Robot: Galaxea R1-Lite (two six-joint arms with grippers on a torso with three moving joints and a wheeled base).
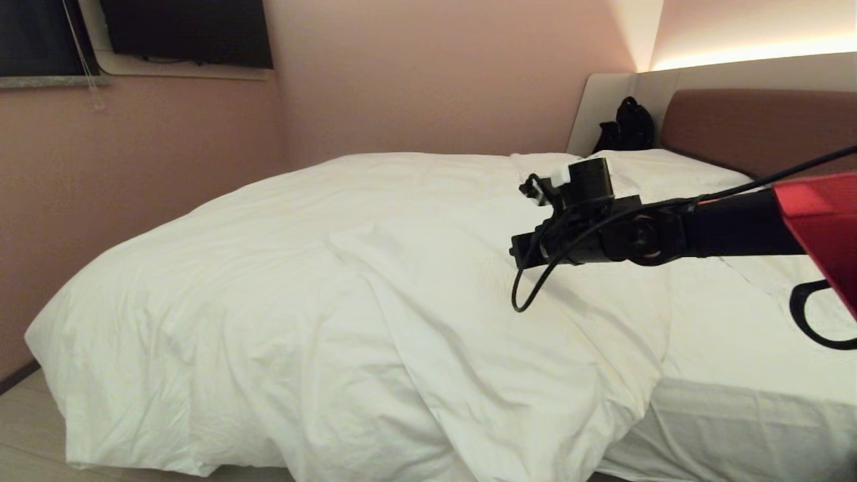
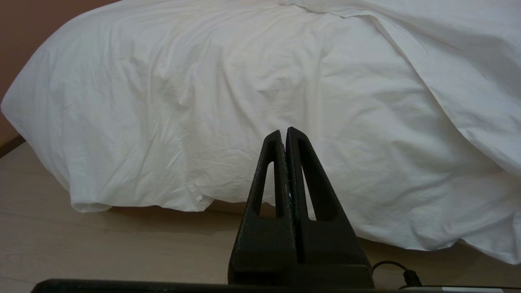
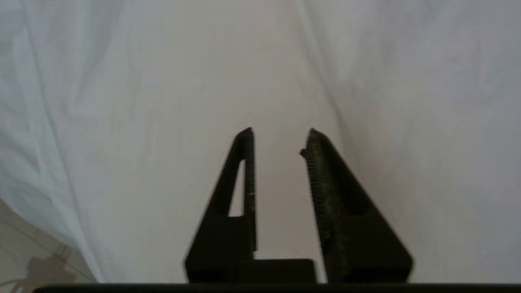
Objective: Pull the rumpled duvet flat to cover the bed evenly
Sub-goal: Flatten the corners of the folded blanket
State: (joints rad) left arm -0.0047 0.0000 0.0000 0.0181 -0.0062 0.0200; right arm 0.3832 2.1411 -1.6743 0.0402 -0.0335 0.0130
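The white duvet (image 1: 281, 288) lies rumpled over the bed (image 1: 750, 428), with a thick folded ridge running down its middle to the near edge. Its near side hangs to the floor, and on the right it stops short, so the mattress side shows. My right arm (image 1: 669, 234) reaches in from the right, above the duvet's middle. In the right wrist view my right gripper (image 3: 280, 136) is open just over the white cloth (image 3: 163, 101), with nothing between its fingers. My left gripper (image 2: 283, 132) is shut and empty, well above the floor, facing the duvet's hanging edge (image 2: 163, 122).
White bedding lies at the brown headboard (image 1: 756, 127), with a black bag (image 1: 629, 127) beside it in the corner. A pink wall (image 1: 100, 187) runs close along the bed's far side. Light wooden floor (image 2: 81, 244) lies in front of the bed.
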